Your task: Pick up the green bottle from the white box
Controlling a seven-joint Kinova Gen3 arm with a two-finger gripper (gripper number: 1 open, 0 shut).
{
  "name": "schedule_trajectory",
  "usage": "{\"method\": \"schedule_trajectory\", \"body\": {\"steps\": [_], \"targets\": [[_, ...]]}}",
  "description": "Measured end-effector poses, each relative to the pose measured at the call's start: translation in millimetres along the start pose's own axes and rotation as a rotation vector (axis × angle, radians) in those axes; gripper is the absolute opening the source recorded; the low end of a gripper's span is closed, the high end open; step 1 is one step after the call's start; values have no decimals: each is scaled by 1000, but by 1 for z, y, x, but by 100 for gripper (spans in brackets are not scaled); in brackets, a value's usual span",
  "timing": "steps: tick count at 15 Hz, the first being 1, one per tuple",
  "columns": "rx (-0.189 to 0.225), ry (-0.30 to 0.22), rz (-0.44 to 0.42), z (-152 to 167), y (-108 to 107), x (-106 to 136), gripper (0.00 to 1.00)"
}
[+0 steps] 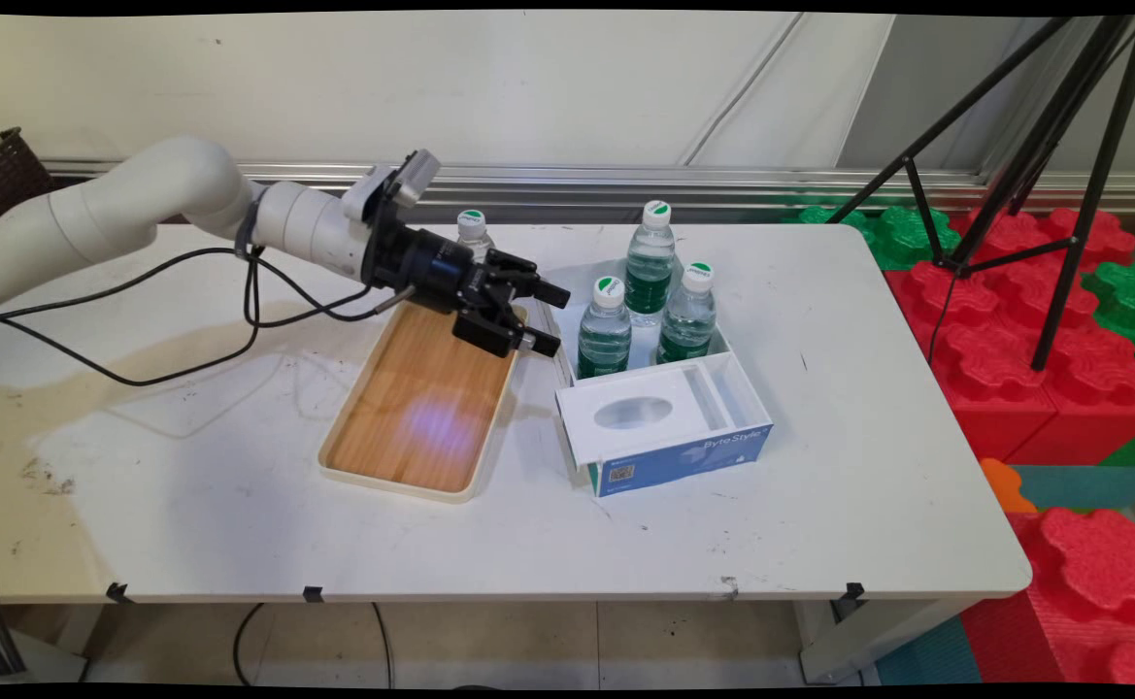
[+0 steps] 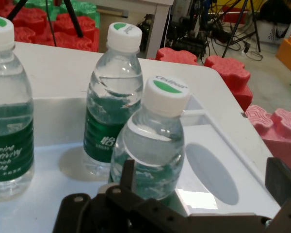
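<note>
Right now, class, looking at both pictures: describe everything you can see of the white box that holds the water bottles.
The white box lies flat on the white table, right of the wooden tray. It looks like cardboard, with a blue front side printed "Byte Style" and a small code. Its near half is covered by a white top with an oval opening; the far half is open. Three capped bottles with green labels stand upright there. The end effector hovers at its left edge, not touching it.

three bottles (image 1: pixel 649 311) in box (image 1: pixel 664 427), tray (image 1: pixel 421 408) left, fourth bottle (image 1: pixel 473 233) behind
</note>
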Motion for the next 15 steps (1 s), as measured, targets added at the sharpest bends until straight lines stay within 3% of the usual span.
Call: {"method": "schedule_trajectory", "body": {"steps": [15], "targets": [[38,5,27,33,-16,8,100]]}}
